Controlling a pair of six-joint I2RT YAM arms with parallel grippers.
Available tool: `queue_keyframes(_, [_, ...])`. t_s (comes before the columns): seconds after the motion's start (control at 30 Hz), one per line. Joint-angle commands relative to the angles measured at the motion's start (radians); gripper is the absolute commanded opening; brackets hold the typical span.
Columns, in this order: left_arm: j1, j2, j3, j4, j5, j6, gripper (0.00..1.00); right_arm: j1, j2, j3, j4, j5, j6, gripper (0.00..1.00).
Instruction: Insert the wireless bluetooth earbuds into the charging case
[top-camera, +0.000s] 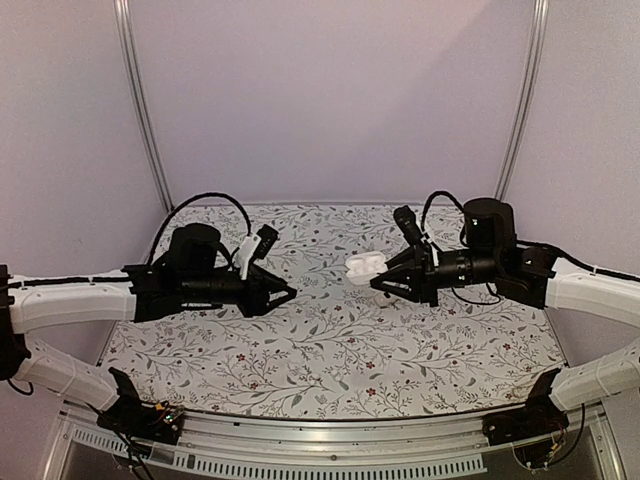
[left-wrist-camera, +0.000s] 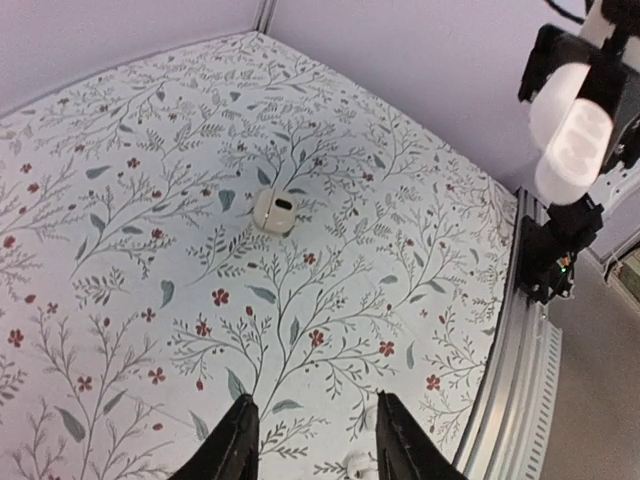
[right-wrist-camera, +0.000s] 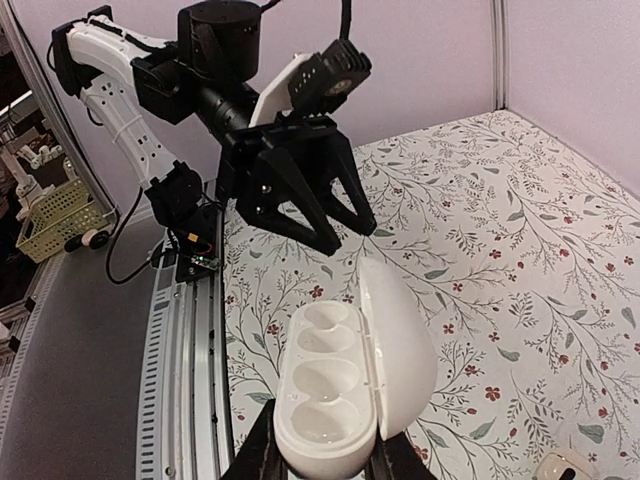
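Holding the charging case (right-wrist-camera: 330, 400) up off the surface (top-camera: 330, 350), the right hand (top-camera: 383, 281) grips it with the lid open. Its holes look empty, so no earbud is in yet. Two earbuds lie on the surface, close together. The left hand (left-wrist-camera: 315, 420) hangs open and holds nothing. I think picking an earbud up comes first.
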Motion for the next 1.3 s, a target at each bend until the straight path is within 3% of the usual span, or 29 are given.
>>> queue_keyframes(0.0, [-0.098, -0.007, -0.063, -0.173, -0.118, -0.092, 0.38, -0.011, -0.037, -0.021, 0.024, -0.004, 0.042, 0.00])
queue_keyframes(0.37, [-0.248, 0.243, -0.036, -0.186, -0.133, -0.211, 0.21, -0.019, -0.053, -0.019, 0.003, 0.006, 0.037, 0.00])
queue_keyframes(1.27, [-0.320, 0.419, 0.064, -0.263, -0.178, -0.260, 0.14, -0.022, -0.066, -0.017, -0.026, 0.008, 0.030, 0.00])
